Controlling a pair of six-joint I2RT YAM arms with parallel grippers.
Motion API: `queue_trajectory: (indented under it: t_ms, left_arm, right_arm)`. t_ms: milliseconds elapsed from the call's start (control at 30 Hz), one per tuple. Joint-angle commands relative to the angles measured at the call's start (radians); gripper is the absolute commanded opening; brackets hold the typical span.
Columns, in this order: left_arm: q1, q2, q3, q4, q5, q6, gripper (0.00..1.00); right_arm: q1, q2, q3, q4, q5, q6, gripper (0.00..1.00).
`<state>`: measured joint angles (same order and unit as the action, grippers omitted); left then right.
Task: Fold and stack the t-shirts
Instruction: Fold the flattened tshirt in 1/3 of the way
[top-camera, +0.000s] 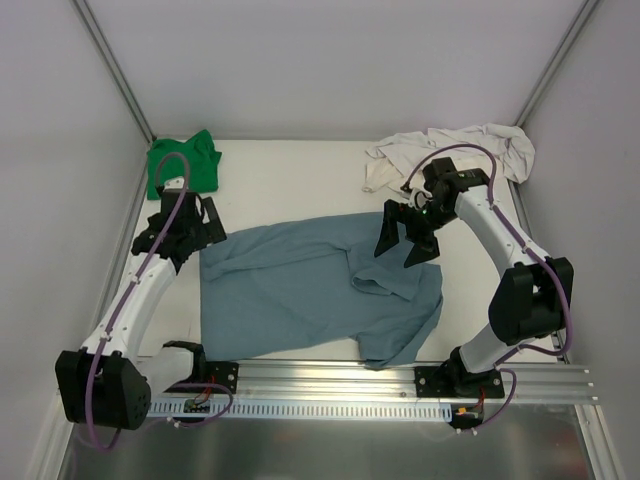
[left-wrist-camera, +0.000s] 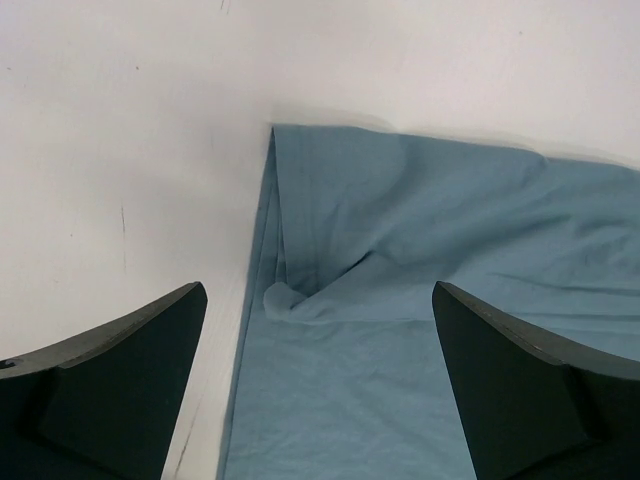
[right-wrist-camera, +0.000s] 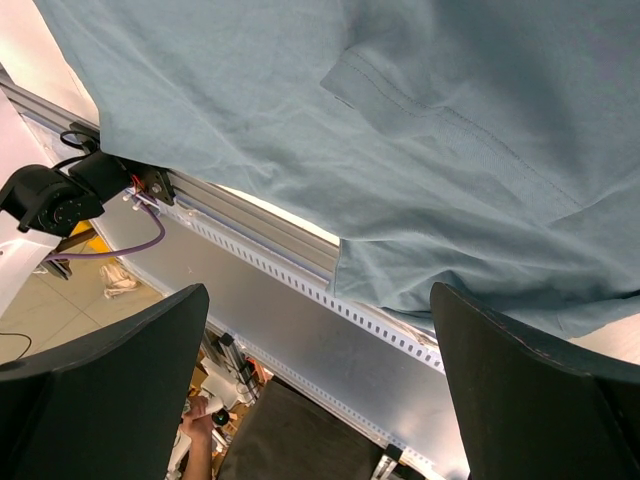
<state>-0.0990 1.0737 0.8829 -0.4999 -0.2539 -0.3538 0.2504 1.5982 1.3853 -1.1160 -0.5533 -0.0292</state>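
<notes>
The white bench (top-camera: 300, 185) carries a blue shirt (top-camera: 290, 290) spread by its near edge, a green shirt (top-camera: 188, 162) far-left corner, a cream shirt (top-camera: 455, 148) far-right

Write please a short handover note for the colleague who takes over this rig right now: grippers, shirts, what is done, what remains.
Grippers: the left gripper is open and empty, over the left edge of the blue shirt. The right gripper is open and empty, above that shirt's right part.
Shirts: the blue shirt lies spread mid-table, wrinkled, its near right corner over the front rail. The green shirt is folded at the far left corner, the cream shirt crumpled at the far right.
Done: green shirt folded, no stack.
Left: fold the blue and cream shirts, then stack all three.
</notes>
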Motion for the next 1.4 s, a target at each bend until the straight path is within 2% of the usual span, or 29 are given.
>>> queue_trajectory:
  t_ms: [0,233,300,467,500,667,833,967,1367]
  left_arm:
    - [-0.007,0.029,0.014,0.003,-0.036,-0.034,0.99]
    - [-0.016,0.072,0.014,0.075,0.042,-0.059,0.99]
    - [-0.016,0.126,0.030,0.084,0.082,-0.066,0.99]
    - [-0.016,0.349,0.201,-0.014,0.226,-0.077,0.99]
    - [-0.016,0.376,0.220,-0.019,0.298,-0.079,0.99]
    - [-0.016,0.512,0.336,-0.067,0.407,-0.105,0.99]
    - [-0.016,0.587,0.415,-0.118,0.450,-0.099,0.98]
    - [-0.015,0.629,0.455,-0.179,0.481,-0.088,0.98]
    - [-0.013,0.746,0.470,-0.215,0.512,-0.086,0.97]
  right_arm:
    - [-0.010,-0.027,0.032,-0.036,0.004,-0.014,0.99]
    - [-0.013,-0.023,0.055,-0.007,0.001,0.003,0.99]
    - [-0.017,-0.012,0.084,0.010,0.001,0.012,0.99]
    - [-0.045,0.057,0.179,0.090,0.020,0.063,0.99]
    - [-0.051,0.086,0.205,0.110,0.020,0.074,0.99]
    - [-0.080,0.233,0.328,0.168,0.029,0.095,1.00]
    - [-0.097,0.414,0.422,0.165,0.018,0.089,1.00]
    - [-0.106,0.494,0.458,0.171,0.004,0.100,0.99]
    - [-0.126,0.549,0.417,0.202,0.006,0.104,1.00]
